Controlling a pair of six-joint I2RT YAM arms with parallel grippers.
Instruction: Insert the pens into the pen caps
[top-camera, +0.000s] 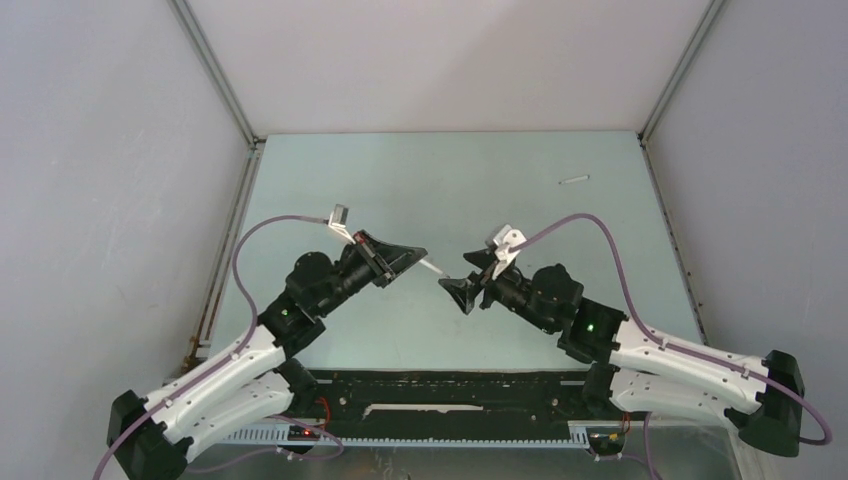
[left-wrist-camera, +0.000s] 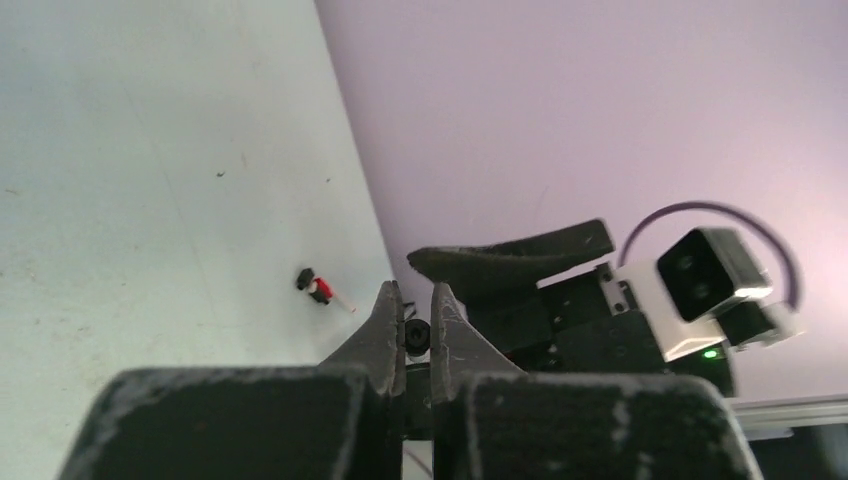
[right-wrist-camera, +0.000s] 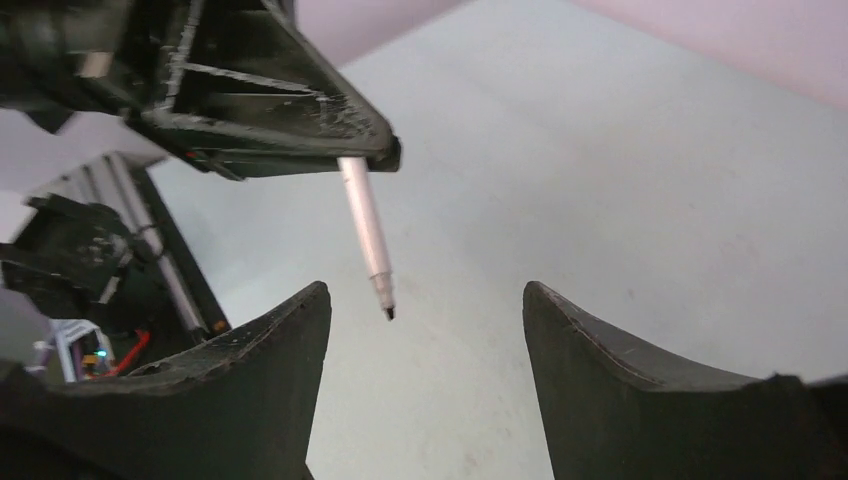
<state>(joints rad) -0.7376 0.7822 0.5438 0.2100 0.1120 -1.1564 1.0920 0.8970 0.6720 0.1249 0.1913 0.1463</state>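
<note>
From above, the left gripper (top-camera: 413, 258) is clamped on the rear of a pen (top-camera: 432, 267) over the middle of the table (top-camera: 420, 170). The pen's front points at the right gripper (top-camera: 468, 276), whose jaws stand wide and hold nothing. Another pen (top-camera: 573, 181) lies near the far right corner. No cap is on offer — pushing on would likely just jab the tip into a finger.

In the left wrist view, the fingers (left-wrist-camera: 385, 325) pinch the pen's end, seen end-on. A small black-and-red piece (left-wrist-camera: 318, 288) lies by the table edge against the wall; whether it is a cap cannot be told.

In the right wrist view, the bare nib hangs between the parted fingers, touching neither. So much barrel overhangs the grip that a nudge could lever it askew — or out.
</note>
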